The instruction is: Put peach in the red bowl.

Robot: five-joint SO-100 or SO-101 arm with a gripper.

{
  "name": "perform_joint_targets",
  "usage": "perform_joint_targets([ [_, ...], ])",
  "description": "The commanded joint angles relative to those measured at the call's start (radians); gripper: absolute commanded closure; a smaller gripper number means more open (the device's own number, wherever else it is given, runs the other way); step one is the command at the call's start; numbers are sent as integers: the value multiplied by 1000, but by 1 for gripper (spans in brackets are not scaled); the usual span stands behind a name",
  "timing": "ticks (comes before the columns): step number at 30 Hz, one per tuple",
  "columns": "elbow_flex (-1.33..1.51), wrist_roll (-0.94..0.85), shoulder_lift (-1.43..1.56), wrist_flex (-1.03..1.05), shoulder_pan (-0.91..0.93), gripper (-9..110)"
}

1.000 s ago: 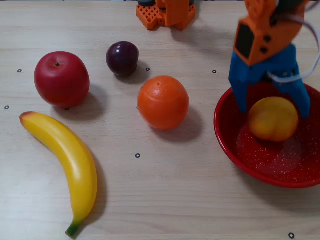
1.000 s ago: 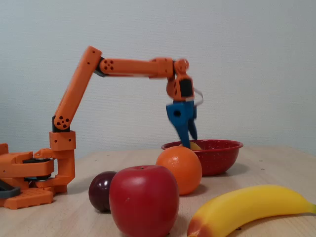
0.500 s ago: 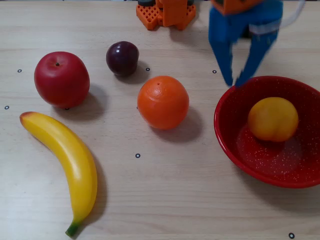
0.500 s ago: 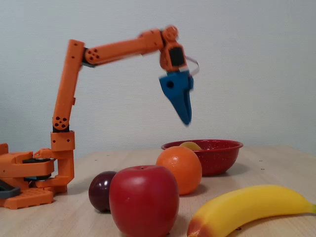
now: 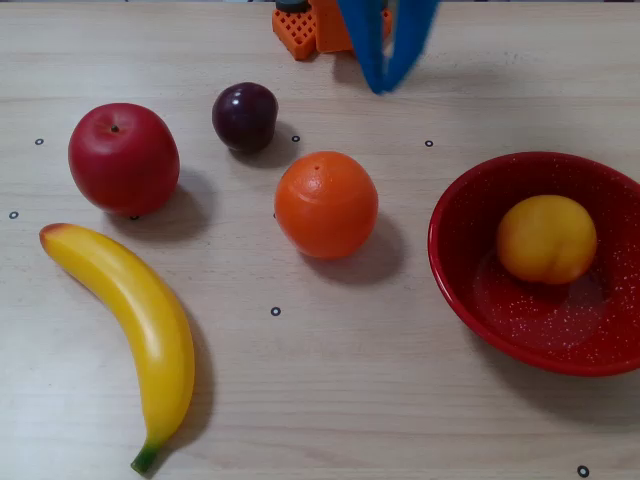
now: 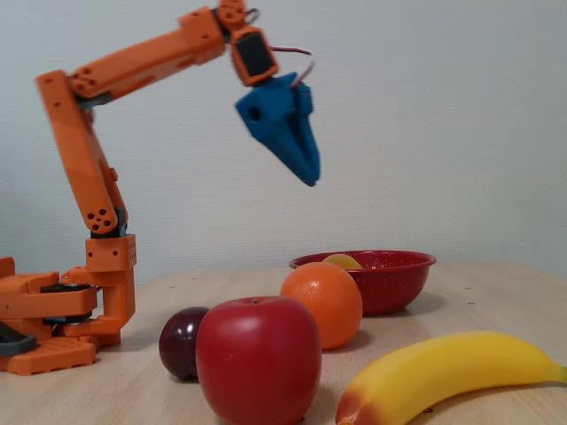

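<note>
I find the peach (image 5: 546,239) resting inside the red bowl (image 5: 470,285), right of the orange (image 5: 326,204) in a fixed view; my pincer (image 6: 307,175) hangs high above the surface (image 5: 330,390), empty; its blue tips nearly meet.

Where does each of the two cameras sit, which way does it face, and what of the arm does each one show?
A fixed view: above the table, looking down; only the base and the blurred blue gripper tips show at the top edge.
A fixed view: low at table height, facing the wall across the apple; whole arm, gripper raised.
Both fixed views share the peach in the red bowl, orange, banana, plum.
</note>
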Motion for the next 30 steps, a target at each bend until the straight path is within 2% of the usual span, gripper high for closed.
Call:
perform_joint_targets([
  [1, 48, 31, 172, -41, 37, 102],
  [18, 598, 152, 882, 48, 140, 102],
  [30, 884, 196, 1229, 95, 156, 102],
])
